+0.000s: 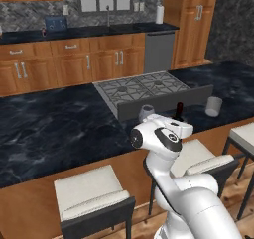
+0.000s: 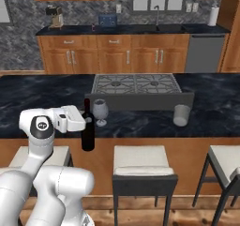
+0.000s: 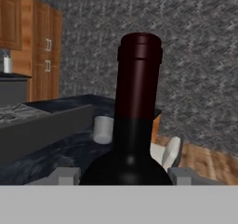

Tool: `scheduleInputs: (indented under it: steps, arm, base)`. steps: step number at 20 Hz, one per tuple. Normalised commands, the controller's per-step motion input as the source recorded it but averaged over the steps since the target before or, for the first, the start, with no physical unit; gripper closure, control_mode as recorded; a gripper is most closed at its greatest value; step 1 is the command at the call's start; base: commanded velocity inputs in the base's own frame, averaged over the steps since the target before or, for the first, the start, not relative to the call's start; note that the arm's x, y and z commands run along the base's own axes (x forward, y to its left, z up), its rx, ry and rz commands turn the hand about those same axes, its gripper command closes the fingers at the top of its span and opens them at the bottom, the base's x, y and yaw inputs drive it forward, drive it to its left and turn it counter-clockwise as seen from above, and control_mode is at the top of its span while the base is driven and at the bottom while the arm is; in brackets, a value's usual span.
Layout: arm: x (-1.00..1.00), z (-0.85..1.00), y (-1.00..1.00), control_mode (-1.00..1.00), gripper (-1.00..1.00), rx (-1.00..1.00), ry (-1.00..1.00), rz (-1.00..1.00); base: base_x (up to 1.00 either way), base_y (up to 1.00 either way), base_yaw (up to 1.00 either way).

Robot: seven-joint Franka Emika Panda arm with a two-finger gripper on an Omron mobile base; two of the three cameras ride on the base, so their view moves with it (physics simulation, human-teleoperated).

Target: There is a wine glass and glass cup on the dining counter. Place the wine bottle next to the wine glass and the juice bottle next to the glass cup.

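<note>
Black marbled stone topped the dining counter (image 2: 37, 103), with a built-in cooktop (image 2: 136, 84) at its middle and warm wooden sides below. Behind it ran a wall of wooden cabinets under a dark worktop, with a grey dishwasher front (image 1: 158, 52) set among them. 3 pale-cushioned stools (image 2: 144, 166) stood along the near side of the counter.

At the near edge of the counter the wine bottle (image 2: 87, 131) hung in the air, its base below the level of the top, upright, tall and near-black. The white arm's tool (image 2: 78, 122) reached in from the left of the right base view, level with the bottle's upper body. In the hand view the wine bottle's neck rose dead centre, and the 2 grey fingers (image 3: 62, 175) sat either side of its shoulder, hard up against the glass. The jaws stood part-way closed around the bottle, which appeared gripped, though actual contact could not be confirmed.

Just beside the bottle, slightly farther in, stood the wine glass (image 2: 100, 111), clear and stemmed, also upright. In the left base view it showed just above the arm's wrist. The glass cup (image 2: 182, 115) stood well apart to the right, a short pale tumbler in front of the cooktop's right corner and near the counter's edge.
</note>
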Motion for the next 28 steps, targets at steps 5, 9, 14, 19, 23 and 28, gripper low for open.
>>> scheduleInputs:
  steps: [5,9,14,19,23,28]
  arm:
    - [0.0,0.0,0.0,1.0,1.0,0.0,0.0,0.0]
    - [0.0,0.0,0.0,1.0,1.0,0.0,0.0,0.0]
    - [0.0,0.0,0.0,1.0,1.0,0.0,0.0,0.0]
    - [0.0,0.0,0.0,1.0,1.0,0.0,0.0,0.0]
    - [0.0,0.0,0.0,1.0,1.0,0.0,0.0,0.0]
    - [0.26,0.0,0.17,-1.0,1.0,0.0,0.0,-0.05]
  base:
    - [0.36,-0.04,0.02]
    - [0.01,0.0,0.0]
    - [0.0,0.0,0.0]
    - [0.0,0.0,0.0]
    - [0.06,0.05,0.0]
    - [0.12,0.1,-0.02]
